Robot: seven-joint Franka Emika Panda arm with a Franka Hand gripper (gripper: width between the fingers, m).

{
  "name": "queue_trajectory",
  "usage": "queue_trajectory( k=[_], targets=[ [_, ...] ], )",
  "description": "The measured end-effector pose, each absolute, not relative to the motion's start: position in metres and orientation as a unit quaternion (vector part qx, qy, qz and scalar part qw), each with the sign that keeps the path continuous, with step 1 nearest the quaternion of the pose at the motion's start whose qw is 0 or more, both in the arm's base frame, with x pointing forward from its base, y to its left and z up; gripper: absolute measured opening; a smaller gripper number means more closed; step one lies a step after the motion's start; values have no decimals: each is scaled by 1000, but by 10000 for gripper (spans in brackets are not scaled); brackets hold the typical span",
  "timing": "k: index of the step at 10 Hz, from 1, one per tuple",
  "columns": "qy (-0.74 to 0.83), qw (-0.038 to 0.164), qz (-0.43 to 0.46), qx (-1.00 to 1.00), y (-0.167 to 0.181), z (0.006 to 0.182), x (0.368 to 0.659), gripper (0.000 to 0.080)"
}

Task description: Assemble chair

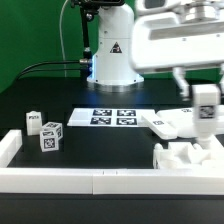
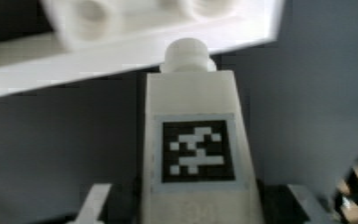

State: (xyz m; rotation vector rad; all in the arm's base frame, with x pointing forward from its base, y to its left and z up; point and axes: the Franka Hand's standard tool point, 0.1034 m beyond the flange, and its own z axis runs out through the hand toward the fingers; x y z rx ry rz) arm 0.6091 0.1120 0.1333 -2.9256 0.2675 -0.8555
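Note:
My gripper (image 1: pixel 204 98) is shut on a long white chair leg (image 1: pixel 205 110) with a marker tag, and holds it upright over the exterior view's right. In the wrist view the leg (image 2: pixel 197 140) fills the middle between my gripper's (image 2: pixel 202 208) two fingers (image 2: pixel 101 205). Its rounded peg end (image 2: pixel 188 50) points at a flat white chair part with round holes (image 2: pixel 158 30) and sits close to its edge. That flat part lies on the table below the leg (image 1: pixel 168 122). I cannot tell whether the peg touches it.
The marker board (image 1: pixel 114 117) lies mid-table before the robot base (image 1: pixel 112 55). Three small tagged white blocks (image 1: pixel 34 122) (image 1: pixel 51 138) stand on the left. More white chair parts (image 1: pixel 180 156) lie front right. A white rail (image 1: pixel 90 179) runs along the front edge.

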Motion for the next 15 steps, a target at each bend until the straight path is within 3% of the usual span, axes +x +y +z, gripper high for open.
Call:
queue_trajectory(
  k=[1, 3, 4, 6, 8, 15],
  targets=[
    [61, 21, -290, -955, 108, 127, 603, 285],
    [63, 20, -286, -956, 108, 126, 604, 285],
    [52, 20, -268, -962, 126, 118, 596, 285],
    [13, -9, -269, -963, 111, 117, 606, 285],
    [11, -12, -265, -964, 113, 106, 603, 285],
    [6, -14, -264, -964, 117, 99, 609, 285]
  ],
)
